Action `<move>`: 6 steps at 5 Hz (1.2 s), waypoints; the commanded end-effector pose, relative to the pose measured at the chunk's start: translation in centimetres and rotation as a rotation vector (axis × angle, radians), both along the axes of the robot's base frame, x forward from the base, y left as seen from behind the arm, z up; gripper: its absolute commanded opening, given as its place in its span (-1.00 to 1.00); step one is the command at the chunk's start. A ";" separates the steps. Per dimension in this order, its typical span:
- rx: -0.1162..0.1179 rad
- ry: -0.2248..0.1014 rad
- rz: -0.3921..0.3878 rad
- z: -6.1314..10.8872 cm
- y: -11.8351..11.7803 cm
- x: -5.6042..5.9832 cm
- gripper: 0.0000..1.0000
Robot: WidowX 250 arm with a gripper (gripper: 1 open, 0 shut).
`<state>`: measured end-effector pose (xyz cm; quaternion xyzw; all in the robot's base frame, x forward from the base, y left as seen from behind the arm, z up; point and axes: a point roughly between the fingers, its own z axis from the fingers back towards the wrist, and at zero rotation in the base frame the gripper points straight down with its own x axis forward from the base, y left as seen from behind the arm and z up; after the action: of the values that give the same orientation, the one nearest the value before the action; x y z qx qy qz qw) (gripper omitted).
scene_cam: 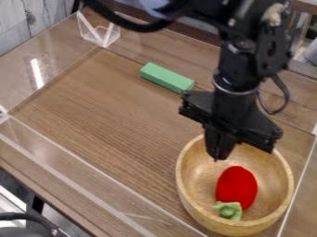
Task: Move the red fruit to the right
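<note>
Probably light, rigid and slick, the red fruit (236, 188) in the wooden bowl (198, 199), just below pinched-together, empty fingers (221, 148); best gripped across its middle.

- wooden bowl (194, 188) wall rings the red fruit (235, 188), I can only pass in from above
- my gripper (221, 155) hangs over the rim
- green block (166, 78) well apart
- table (99, 120) mostly bare, clear walls edge it

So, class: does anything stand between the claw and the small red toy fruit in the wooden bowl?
Nothing visible. The shut claw hangs just above the small red toy fruit, which lies inside the round wooden bowl; the flat green block lies well aside.
</note>
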<state>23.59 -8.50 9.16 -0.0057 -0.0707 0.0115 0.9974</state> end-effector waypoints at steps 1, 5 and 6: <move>-0.008 -0.018 0.047 0.6 0.0 0.4 1.00; -0.002 0.013 0.097 0.2 -1.5 0.4 -1.00; 0.002 0.016 0.050 -0.7 -1.5 -0.2 -1.00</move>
<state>23.03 -9.83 7.67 0.0033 -0.0469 0.0386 0.9981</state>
